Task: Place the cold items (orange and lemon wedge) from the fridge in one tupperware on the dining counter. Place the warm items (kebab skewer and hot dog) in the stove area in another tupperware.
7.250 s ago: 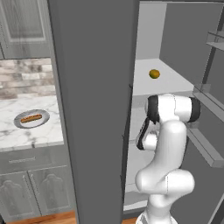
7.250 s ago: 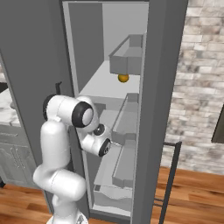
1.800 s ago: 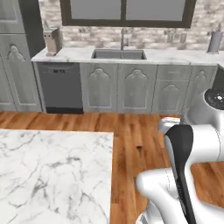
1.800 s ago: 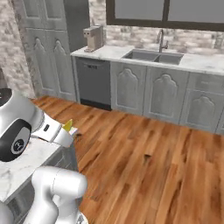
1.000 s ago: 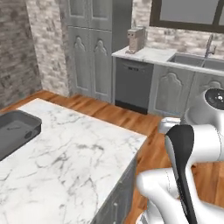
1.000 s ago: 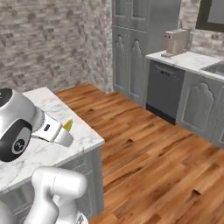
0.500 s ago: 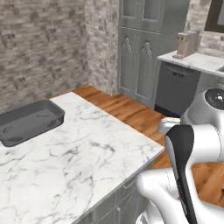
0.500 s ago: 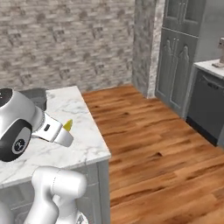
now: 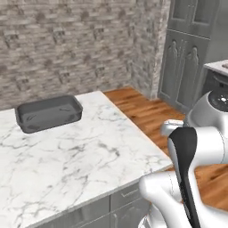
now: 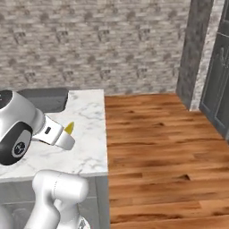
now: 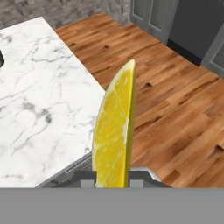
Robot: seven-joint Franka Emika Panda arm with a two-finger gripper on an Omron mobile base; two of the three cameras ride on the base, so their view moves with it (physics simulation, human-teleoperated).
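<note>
My gripper (image 11: 113, 181) is shut on the lemon wedge (image 11: 114, 135), a bright yellow slice standing upright between the fingers. In the right base view the lemon wedge (image 10: 69, 128) sticks out of the gripper (image 10: 66, 134) in front of the right part of the dining counter's top. A shallow dark grey tupperware (image 9: 49, 113) with nothing in it rests on the white marble dining counter (image 9: 89, 151) at its far left. The same tupperware (image 10: 42, 99) shows partly behind my arm. In the hand view the dining counter (image 11: 35, 100) lies to the left below the wedge.
Wooden floor (image 10: 156, 134) runs along the counter's right side. A grey brick wall (image 9: 67, 44) stands behind the counter. Tall grey cabinets (image 9: 191, 67) line the far right.
The whole picture has swung as the base moved: the tupperware now sits a little farther away and more central, and the cabinets have shifted toward the right edge. The lemon wedge stays in the gripper.
</note>
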